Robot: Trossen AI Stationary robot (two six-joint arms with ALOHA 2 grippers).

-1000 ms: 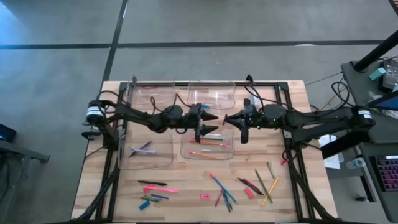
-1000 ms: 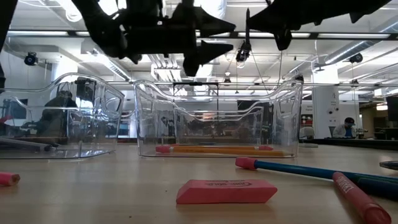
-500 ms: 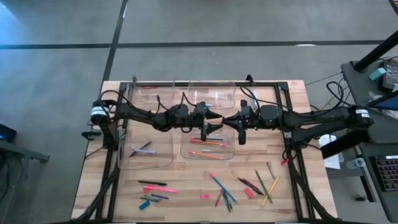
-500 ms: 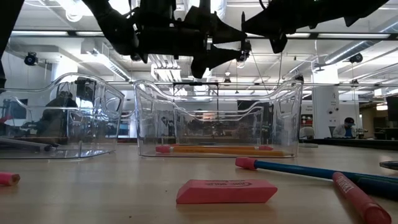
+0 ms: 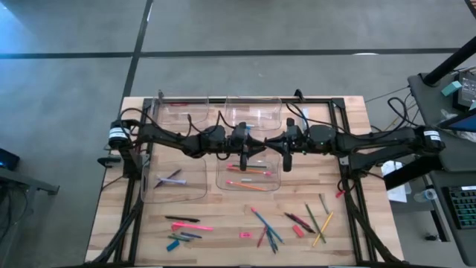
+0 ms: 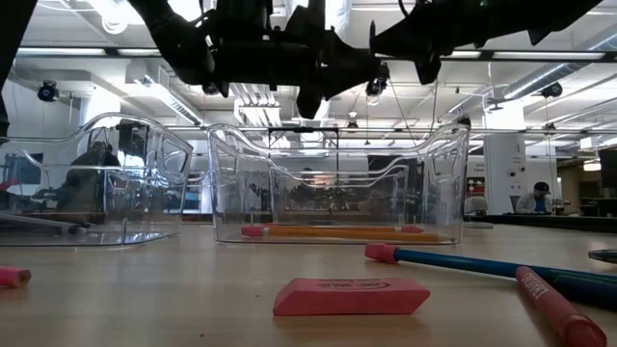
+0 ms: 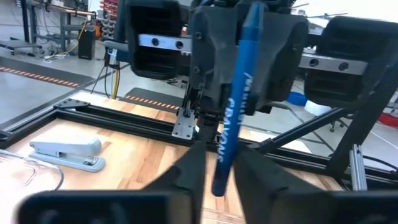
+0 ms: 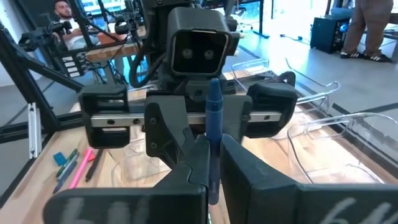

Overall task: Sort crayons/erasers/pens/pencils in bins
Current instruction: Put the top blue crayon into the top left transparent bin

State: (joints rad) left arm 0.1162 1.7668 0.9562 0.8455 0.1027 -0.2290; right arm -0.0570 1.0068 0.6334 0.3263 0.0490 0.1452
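Left gripper and right gripper meet tip-to-tip, jaws closed.

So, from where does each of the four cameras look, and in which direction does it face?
High view: above the table, facing straight down; both dark arms meet over the clear plastic bins.
Low view: at table-top height, facing level across; arms overhead, pink block eraser in front.
Left wrist view: on the left arm, facing the right gripper past its own fingers.
Right wrist view: on the right arm, facing the left gripper.
Shared: both wrist views show the blue crayon held between the two grippers.
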